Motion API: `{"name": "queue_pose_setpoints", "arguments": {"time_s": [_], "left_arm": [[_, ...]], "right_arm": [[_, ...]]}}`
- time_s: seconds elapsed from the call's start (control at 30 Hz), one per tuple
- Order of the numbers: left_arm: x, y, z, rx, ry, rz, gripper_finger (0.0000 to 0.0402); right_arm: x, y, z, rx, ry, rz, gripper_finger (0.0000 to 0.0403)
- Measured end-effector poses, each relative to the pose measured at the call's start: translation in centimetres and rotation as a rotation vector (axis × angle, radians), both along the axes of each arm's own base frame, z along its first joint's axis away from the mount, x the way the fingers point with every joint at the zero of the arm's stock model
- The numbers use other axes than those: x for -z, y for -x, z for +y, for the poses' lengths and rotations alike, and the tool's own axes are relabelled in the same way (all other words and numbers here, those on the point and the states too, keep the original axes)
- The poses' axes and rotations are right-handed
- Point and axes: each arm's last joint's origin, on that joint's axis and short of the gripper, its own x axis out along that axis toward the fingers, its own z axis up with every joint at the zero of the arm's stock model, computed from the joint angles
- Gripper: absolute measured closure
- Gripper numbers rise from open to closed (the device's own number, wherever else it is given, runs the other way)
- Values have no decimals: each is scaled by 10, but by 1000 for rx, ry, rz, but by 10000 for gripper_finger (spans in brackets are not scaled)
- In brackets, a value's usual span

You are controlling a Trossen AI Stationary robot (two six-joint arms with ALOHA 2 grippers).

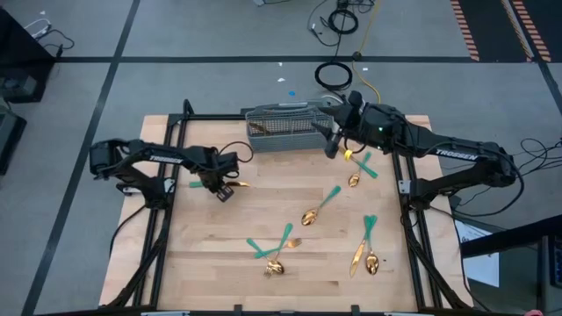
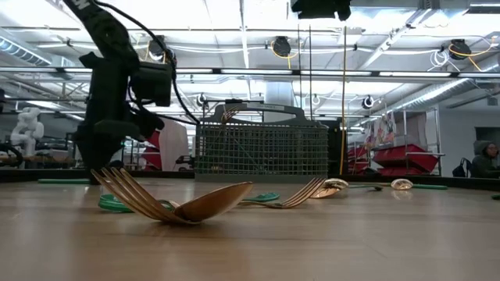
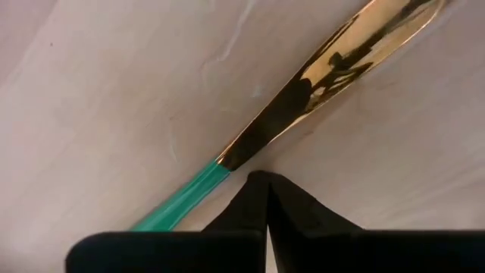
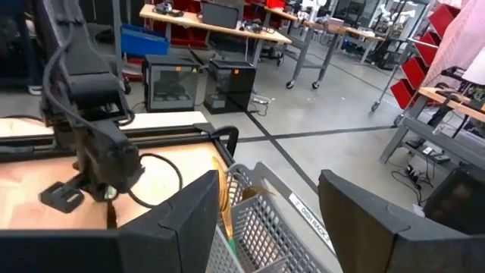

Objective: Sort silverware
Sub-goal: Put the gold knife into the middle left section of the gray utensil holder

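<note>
Left gripper [image 3: 261,199] closed empty just beside a knife [image 3: 303,98] on the table [image 1: 211,254] at nine o'clock, long axis three-to-nine, teal handle toward nine, right gripper [image 4: 265,220] open over grey caddy [image 1: 281,132] at twelve.

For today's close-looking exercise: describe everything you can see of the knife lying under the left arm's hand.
The knife has a shiny gold-coloured blade, which looks like polished metal and mirrors the arm above it, and a teal-green handle that joins it in a straight line. It lies flat on the pale wooden table, near the table's left side. The left hand is shut, its fingertips meeting right beside the joint of blade and handle; the knife lies beside them, not between them. Whether they touch it cannot be told.
</note>
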Motion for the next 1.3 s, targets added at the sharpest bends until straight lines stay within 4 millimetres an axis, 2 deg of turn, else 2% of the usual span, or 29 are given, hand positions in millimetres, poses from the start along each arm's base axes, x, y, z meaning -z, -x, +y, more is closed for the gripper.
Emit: {"name": "queue_pose_setpoints", "arguments": {"time_s": [0.07,0.13,0.2,0.33,0.5,0.67,0.87,1.03,1.2,1.3], "left_arm": [[-10,-8,-2,-5,-19,-26,398],[-32,-25,-3,3,-63,-130,399],[-50,-23,-5,2,-101,-140,399],[-56,-14,-5,-53,-176,-92,400],[-35,3,-4,-110,-167,5,400],[-17,13,-6,-161,-146,2,401],[-3,12,-6,-220,-142,-119,401],[-3,-3,-3,-250,-146,-312,401],[1,-33,4,-289,-109,-559,401],[5,-53,3,-273,-50,-645,401]], "right_arm": [[-1,1,1,-4,0,-1,190],[-2,3,2,-8,2,-6,190],[-3,3,2,-8,6,-8,190],[-4,4,2,-6,6,-10,190],[-2,5,3,-5,-1,3,190],[0,5,3,-2,-19,14,190],[0,5,3,-1,-25,16,190],[0,5,3,-1,-24,13,190],[0,5,3,-2,-24,13,190],[0,5,3,-1,-26,13,190]]}}
